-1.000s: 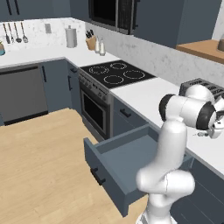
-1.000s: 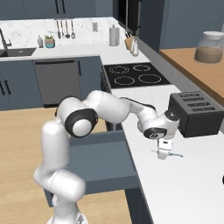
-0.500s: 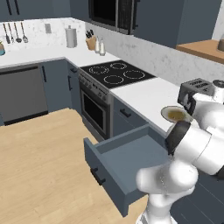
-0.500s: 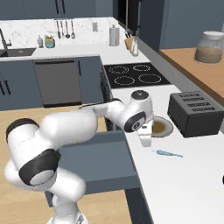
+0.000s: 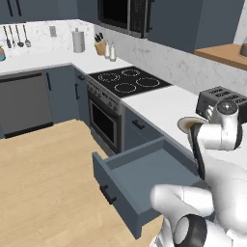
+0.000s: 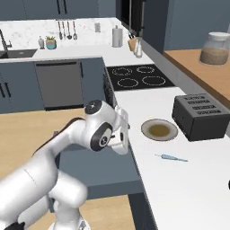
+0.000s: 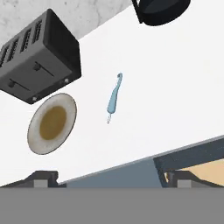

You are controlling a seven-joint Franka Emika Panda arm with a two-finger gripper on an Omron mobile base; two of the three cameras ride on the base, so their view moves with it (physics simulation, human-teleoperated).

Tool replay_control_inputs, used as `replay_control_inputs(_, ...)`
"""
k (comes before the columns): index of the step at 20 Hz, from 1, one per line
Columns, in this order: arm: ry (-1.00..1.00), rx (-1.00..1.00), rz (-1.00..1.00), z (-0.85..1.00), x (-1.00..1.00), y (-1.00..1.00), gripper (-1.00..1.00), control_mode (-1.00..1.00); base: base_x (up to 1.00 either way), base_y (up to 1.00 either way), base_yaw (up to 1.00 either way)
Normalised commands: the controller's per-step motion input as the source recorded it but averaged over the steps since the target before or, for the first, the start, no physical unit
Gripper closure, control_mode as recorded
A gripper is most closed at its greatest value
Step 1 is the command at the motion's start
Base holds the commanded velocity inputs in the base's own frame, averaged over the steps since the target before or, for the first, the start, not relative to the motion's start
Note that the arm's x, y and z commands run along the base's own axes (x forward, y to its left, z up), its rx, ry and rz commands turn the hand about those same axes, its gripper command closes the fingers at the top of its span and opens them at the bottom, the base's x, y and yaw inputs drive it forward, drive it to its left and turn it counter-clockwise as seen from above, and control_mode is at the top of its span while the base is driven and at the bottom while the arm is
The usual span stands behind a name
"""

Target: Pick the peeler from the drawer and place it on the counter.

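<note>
One white bench fills the right half of the right base frame, the slate-blue drawer pulled open at centre of the left base frame. One black toaster at upper left of the hand frame, one plate below it. One light-blue peeler lies on the bench at centre, apart from the plate; the pincer at bottom edge is spread, holding nothing.

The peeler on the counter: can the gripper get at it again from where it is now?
Probably yes. The peeler lies alone on the counter, apart from the plate and the toaster; nothing stands between it and the gripper.
</note>
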Motion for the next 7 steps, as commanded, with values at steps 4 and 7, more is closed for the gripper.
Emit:
replay_control_inputs(4,-0.01,0.06,0.1,1.0,-0.3,0.27,-1.0,-1.0,0.0,0.0,0.0)
replay_control_inputs(7,0.03,0.01,0.13,0.95,-0.35,0.47,-1.0,-1.0,0.0,0.0,0.0)
